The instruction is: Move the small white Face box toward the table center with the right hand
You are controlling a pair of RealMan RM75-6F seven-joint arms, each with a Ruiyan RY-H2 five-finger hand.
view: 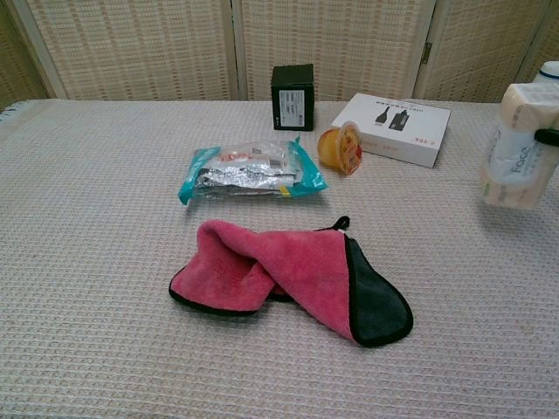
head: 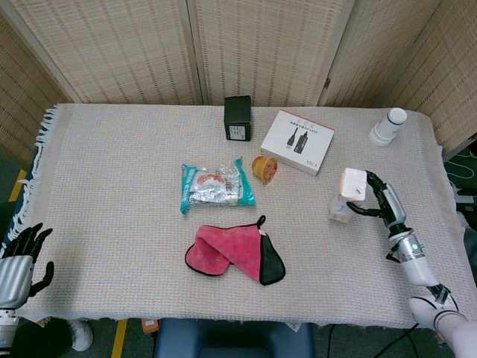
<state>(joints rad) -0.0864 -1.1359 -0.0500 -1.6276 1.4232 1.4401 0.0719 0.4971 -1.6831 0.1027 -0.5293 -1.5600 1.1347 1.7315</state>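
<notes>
The small white Face box (head: 349, 195) hangs upright above the right part of the table, clear of the cloth. My right hand (head: 381, 200) grips it from the right side, fingers wrapped around its upper half. In the chest view the Face box (view: 521, 145) shows at the right edge with its "Face" print facing the camera, and only a dark fingertip of the right hand (view: 550, 137) appears beside it. My left hand (head: 20, 259) hangs off the table's front left corner, fingers apart and holding nothing.
A pink and black cloth (head: 235, 254) lies front centre. Behind it are a teal snack packet (head: 216, 186), an orange jelly cup (head: 264, 168), a flat white box (head: 298, 142), a black box (head: 238, 118) and a white bottle (head: 388, 126) at the far right.
</notes>
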